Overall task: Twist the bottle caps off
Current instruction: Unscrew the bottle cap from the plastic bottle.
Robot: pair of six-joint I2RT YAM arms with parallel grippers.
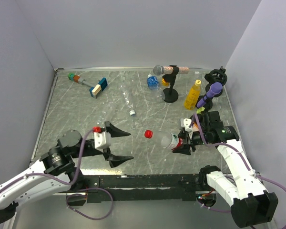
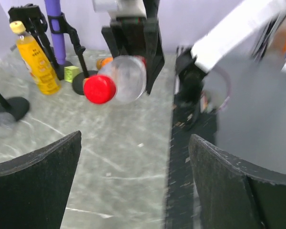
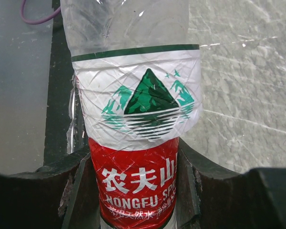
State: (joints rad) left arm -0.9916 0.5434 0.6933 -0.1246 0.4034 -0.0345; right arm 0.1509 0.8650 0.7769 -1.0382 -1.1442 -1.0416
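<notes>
From above, the right fingers (image 1: 185, 149) clamp a clear bottle (image 1: 166, 140) lying sideways over the worktop (image 1: 86, 109). Its red cap (image 1: 148, 134) is on and points at the left fingers (image 1: 121, 131), which are spread wide and hold nothing. The left wrist view shows the ribbed cap face-on (the bottle looks empty). The right wrist view shows the red-and-white label (image 3: 140, 100), gripped at its red band.

A clear bottle (image 1: 168, 139), red-and-white label, lies sideways clamped in the right gripper (image 1: 183, 143); its red cap (image 1: 148, 134), screwed on, faces the left gripper (image 1: 130, 145).
</notes>
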